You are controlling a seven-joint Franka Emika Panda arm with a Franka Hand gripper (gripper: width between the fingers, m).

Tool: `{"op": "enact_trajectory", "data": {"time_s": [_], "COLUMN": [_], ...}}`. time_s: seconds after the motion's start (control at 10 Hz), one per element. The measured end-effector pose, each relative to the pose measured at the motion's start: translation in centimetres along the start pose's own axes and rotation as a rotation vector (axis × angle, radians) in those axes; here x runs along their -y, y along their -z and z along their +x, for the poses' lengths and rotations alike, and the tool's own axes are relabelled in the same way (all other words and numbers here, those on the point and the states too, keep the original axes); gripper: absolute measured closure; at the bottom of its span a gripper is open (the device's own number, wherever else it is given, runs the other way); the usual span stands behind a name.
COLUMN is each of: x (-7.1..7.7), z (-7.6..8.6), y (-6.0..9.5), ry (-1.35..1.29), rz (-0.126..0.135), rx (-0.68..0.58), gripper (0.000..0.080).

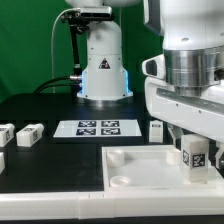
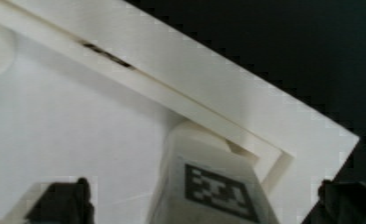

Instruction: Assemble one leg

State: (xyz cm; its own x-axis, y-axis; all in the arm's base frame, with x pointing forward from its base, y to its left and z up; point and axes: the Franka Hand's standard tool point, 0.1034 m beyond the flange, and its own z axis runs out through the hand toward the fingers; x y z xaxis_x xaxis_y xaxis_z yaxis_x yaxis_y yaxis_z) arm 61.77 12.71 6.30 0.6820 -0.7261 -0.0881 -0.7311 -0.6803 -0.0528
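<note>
One leg (image 2: 221, 186) stands between the gripper's (image 2: 203, 204) spread fingers (image 2: 59, 200); neither touches it; white panel (image 2: 82, 130) beneath.

A robotics lab: green backdrop (image 1: 25, 40), black table (image 1: 40, 108), marker board (image 1: 97, 127), robot arm (image 1: 100, 60)

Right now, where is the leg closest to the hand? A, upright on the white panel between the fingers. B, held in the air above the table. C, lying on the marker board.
A: the leg stands on the white panel, and the wrist view shows the open hand with its fingers either side of it, gaps showing.
</note>
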Motion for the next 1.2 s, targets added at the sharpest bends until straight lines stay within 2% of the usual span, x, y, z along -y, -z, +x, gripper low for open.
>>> {"op": "enact_trajectory", "data": {"time_s": [0.6, 0.8, 1.0, 1.1, 1.2], "x": [-0.07, -0.14, -0.14, -0.14, -0.13], "z": [0.8, 0.9, 0.91, 0.91, 0.89], "y": [0.1, 0.1, 0.1, 0.1, 0.1], "ry": [0.734, 0.761, 0.761, 0.761, 0.719], "rz": [-0.025, -0.024, -0.024, -0.024, -0.022], "rx": [0.012, 0.012, 0.012, 0.012, 0.012], "gripper": [0.0151, 0.0151, 0.0423, 0.0513, 0.0513]}}
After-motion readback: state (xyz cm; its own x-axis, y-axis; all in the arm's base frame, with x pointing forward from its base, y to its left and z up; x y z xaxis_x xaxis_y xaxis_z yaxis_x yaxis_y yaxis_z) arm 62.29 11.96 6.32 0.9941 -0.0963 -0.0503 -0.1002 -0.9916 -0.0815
